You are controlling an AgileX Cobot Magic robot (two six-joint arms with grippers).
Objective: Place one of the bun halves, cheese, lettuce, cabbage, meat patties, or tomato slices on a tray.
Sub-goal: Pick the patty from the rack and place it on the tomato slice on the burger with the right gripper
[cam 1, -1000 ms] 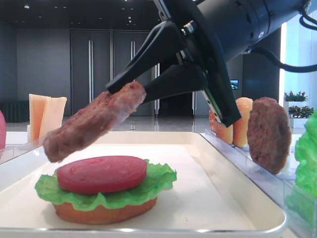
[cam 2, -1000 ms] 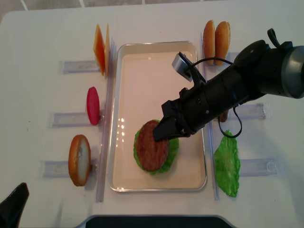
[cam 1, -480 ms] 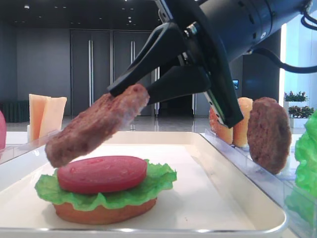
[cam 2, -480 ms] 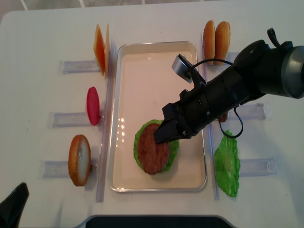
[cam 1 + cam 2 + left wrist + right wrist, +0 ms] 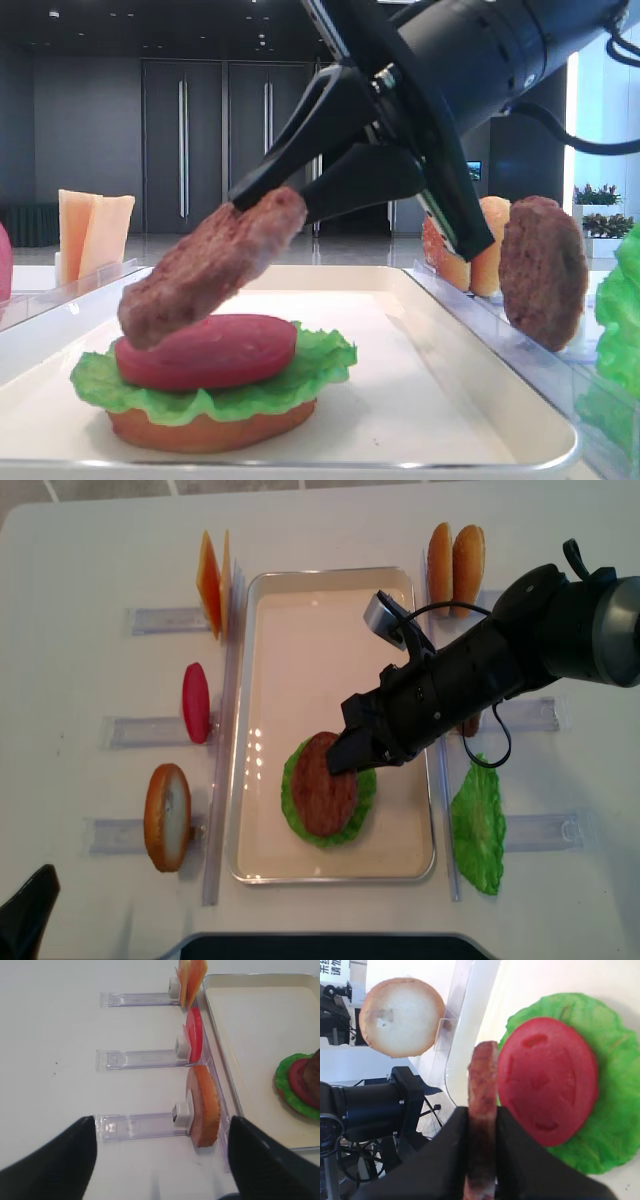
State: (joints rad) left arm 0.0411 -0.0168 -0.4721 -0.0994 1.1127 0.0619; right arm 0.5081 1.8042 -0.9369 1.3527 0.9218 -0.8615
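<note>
Nearest the low exterior camera, on the cream tray: a stack of flat bun bottom, ruffled lettuce and tomato slice. Just above it, a meat patty tilted, lower end down by the tomato's left edge, contact impossible to judge; upper end pinched between the black fingers of the right claw, pressed together on the patty's rim. Seen edge-on from the right wrist, the patty clamped between both fingers, beside the tomato on the green leaf. From overhead, the patty over the stack in the near half of the tray, right claw reaching in from the right. Left claw spread wide, holding nothing, high over the white counter left of the tray, facing a bun half upright in a clear holder. Farther along that side, a red tomato slice, then cheese slices. On the right side, a loose lettuce leaf, a second patty upright, and two bun halves at the far end.
</note>
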